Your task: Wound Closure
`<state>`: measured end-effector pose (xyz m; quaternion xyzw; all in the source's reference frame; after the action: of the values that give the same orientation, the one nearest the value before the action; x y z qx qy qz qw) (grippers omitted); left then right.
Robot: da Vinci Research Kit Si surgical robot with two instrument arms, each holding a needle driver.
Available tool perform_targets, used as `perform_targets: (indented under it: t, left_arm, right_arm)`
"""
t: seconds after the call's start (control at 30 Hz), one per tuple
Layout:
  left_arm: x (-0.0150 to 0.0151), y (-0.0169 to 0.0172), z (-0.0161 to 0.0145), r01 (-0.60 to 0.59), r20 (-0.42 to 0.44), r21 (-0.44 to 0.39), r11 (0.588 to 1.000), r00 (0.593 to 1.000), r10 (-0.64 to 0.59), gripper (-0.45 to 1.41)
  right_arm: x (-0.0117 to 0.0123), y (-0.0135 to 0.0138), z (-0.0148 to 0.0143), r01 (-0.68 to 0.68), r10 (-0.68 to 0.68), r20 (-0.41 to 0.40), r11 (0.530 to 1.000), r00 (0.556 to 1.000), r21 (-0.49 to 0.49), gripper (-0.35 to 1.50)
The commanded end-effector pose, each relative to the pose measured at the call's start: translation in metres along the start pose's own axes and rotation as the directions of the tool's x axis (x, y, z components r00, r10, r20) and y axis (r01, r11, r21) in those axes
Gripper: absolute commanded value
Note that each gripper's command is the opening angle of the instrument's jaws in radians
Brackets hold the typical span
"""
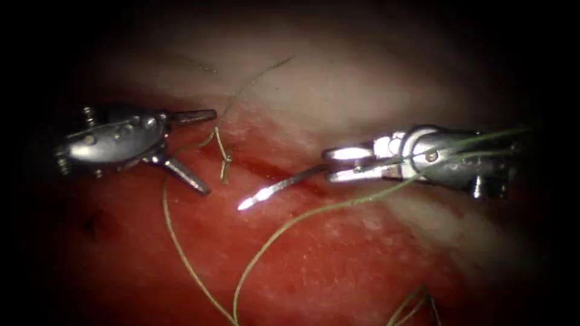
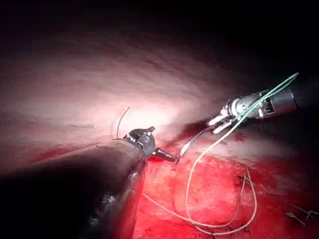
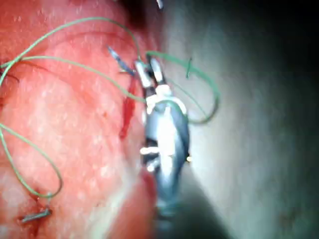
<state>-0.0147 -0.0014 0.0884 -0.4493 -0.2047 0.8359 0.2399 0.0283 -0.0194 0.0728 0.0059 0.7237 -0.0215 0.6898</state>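
Steel glints on the left, where the left arm's silver needle driver (image 1: 192,151) hovers over the red, wet pork tissue (image 1: 338,265) with its two jaws spread wide, holding nothing. Just to its right a knotted stitch of pale green thread (image 1: 225,158) sits at the upper end of the dark red cut (image 1: 275,172), so one stitch looks done; the rest of the cut lies unclosed beneath the needle. Further right, the curved steel needle (image 1: 278,187) lies free above the tissue, its bright point toward the left, not in the flesh. The right arm's silver needle driver (image 1: 332,164) clamps it near the tail end. Loose thread loops across the tissue below. There are no containers here.
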Motion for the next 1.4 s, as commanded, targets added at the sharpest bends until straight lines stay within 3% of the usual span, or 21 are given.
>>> perform_targets:
  t: [0.03,0.27,0.63,0.87,0.93,0.97,1.0,1.03,1.17,1.33,1.4]
  left_arm:
    - [-0.0004,-0.0005,0.0016,0.003,0.022,-0.007,1.0,1.0,-0.003,0.71]
    - [-0.0006,-0.0008,0.0039,0.042,0.055,-0.042,0.998,0.998,-0.04,0.73]
    - [-0.0002,-0.0002,0.0081,0.073,0.059,-0.105,0.992,0.996,-0.067,0.66]
    - [-0.0006,-0.0013,0.0081,0.107,0.077,-0.131,0.985,0.992,-0.098,0.51]
    - [-0.0007,-0.0015,0.0081,0.11,0.076,-0.135,0.985,0.992,-0.101,0.34]
    - [-0.0008,-0.0016,0.0081,0.114,0.075,-0.143,0.983,0.992,-0.104,0.14]
    - [-0.0009,-0.0017,0.0081,0.134,0.075,-0.157,0.978,0.989,-0.124,-0.28]
    - [-0.0009,-0.0017,0.008,0.151,0.081,-0.171,0.974,0.987,-0.139,-0.45]
    - [-0.0011,-0.001,0.0084,0.235,0.14,-0.188,0.954,0.968,-0.21,-0.45]
    - [-0.0017,-0.0003,0.0085,0.231,0.192,-0.228,0.946,0.963,-0.189,-0.45]
    - [-0.0017,-0.0003,0.0083,0.24,0.193,-0.231,0.943,0.961,-0.197,-0.45]
  right_arm:
    - [-0.0002,0.0005,0.0015,0.035,-0.035,-0.003,0.999,0.999,0.024,-0.35]
    - [0.0007,0.0001,0.0031,0.155,-0.154,-0.022,0.987,0.988,0.044,-0.35]
    - [0.0008,0.0003,0.0037,0.16,-0.159,-0.023,0.986,0.987,0.042,-0.35]
    - [0.0011,-0.0001,0.0039,0.164,-0.162,-0.033,0.985,0.986,0.051,-0.35]
    - [0.0012,-0.0002,0.004,0.165,-0.163,-0.034,0.985,0.986,0.052,-0.35]
    - [0.0013,-0.0003,0.0041,0.165,-0.163,-0.035,0.985,0.986,0.055,-0.35]
    - [0.0013,-0.0003,0.0042,0.165,-0.163,-0.035,0.985,0.986,0.058,-0.35]
    - [0.0014,-0.0005,0.0043,0.165,-0.163,-0.036,0.984,0.986,0.064,-0.35]
    - [0.0013,-0.0008,0.0043,0.168,-0.166,-0.035,0.983,0.986,0.071,-0.35]
    - [0.0014,-0.0008,0.0043,0.167,-0.165,-0.036,0.983,0.986,0.071,-0.35]
    - [0.0013,-0.0008,0.0043,0.055,-0.054,-0.023,0.996,0.998,0.065,-0.35]
